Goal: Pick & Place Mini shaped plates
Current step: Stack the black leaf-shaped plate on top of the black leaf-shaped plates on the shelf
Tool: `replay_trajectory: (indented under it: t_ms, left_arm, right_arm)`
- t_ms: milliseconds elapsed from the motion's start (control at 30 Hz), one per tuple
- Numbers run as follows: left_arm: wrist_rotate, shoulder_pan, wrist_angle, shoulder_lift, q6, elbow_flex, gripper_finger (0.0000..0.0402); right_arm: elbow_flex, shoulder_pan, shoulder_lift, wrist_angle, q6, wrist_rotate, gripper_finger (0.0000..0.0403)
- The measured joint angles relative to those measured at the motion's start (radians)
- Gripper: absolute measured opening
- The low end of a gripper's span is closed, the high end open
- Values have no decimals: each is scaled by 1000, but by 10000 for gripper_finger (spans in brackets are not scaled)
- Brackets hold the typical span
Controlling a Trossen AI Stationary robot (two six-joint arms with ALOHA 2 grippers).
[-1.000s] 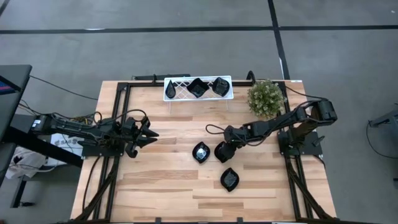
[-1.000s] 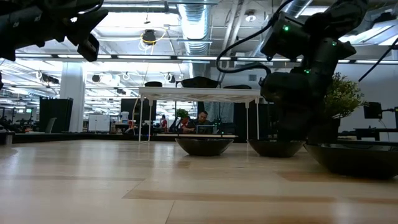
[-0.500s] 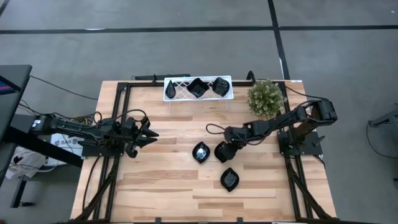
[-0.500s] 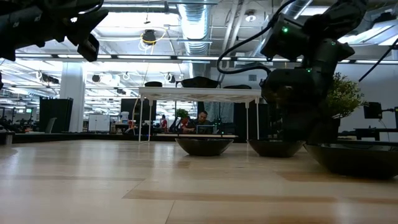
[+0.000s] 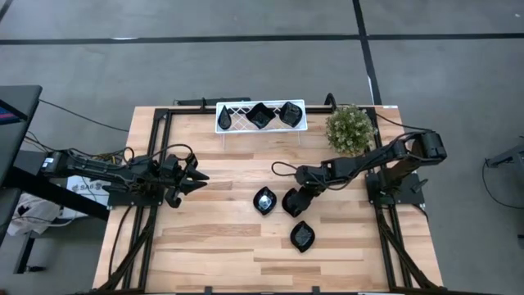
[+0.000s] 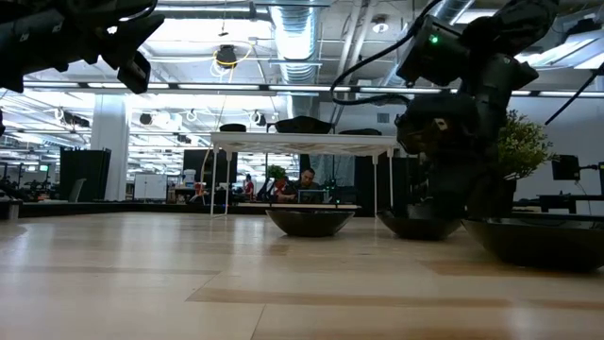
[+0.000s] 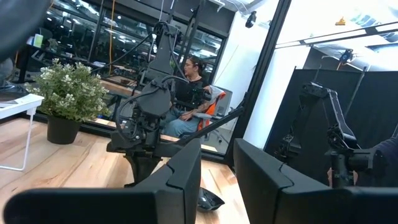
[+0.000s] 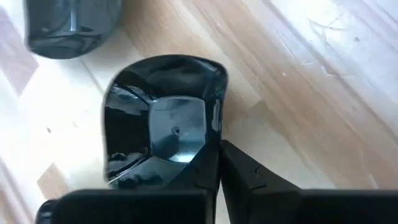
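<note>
The right gripper [image 8: 214, 165] now pinches the rim of the middle black dish [image 8: 158, 121], its fingers drawn together from part open a second ago.

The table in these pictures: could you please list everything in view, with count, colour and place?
Table: one, light wood, black frame rails at its sides.
Wire rack: one, white, at the table's far edge.
Mini plates in the rack: three clearly seen, glossy black, left, centre and right of the rack.
Mini plates on the table: three, glossy black, right of centre: one at left, one nearest the front edge, one in the right hand.
Plant: one, green, far right corner.
Person: one, seated beyond the table, left wrist view.
Left hand: waiting, table's left side.
Right hand: shut on the middle plate's rim.
</note>
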Motion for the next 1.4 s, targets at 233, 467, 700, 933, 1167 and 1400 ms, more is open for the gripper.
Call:
replay_trajectory:
  t_ms: [233, 467, 700, 933, 1167, 1400]
  left_arm:
    - [0, 0, 0, 0, 0, 0, 97]
    - [0, 0, 0, 0, 0, 0, 97]
    - [0, 0, 7, 0, 0, 0, 97]
    - [0, 0, 8, 0, 0, 0, 97]
    - [0, 0, 8, 0, 0, 0, 97]
    - [0, 0, 23, 0, -9, 0, 97]
  right_arm:
    - [-1, -1, -103, -24, 2, -1, 3]
    - [-1, -13, -275, -49, 8, 0, 3]
    - [9, -74, -419, -59, -28, 0, 1]
    - [116, -188, -448, -112, -158, -1, 1]
    - [292, -328, -410, -274, -296, -3, 0]
    - [462, -449, -334, -408, -401, -57, 0]
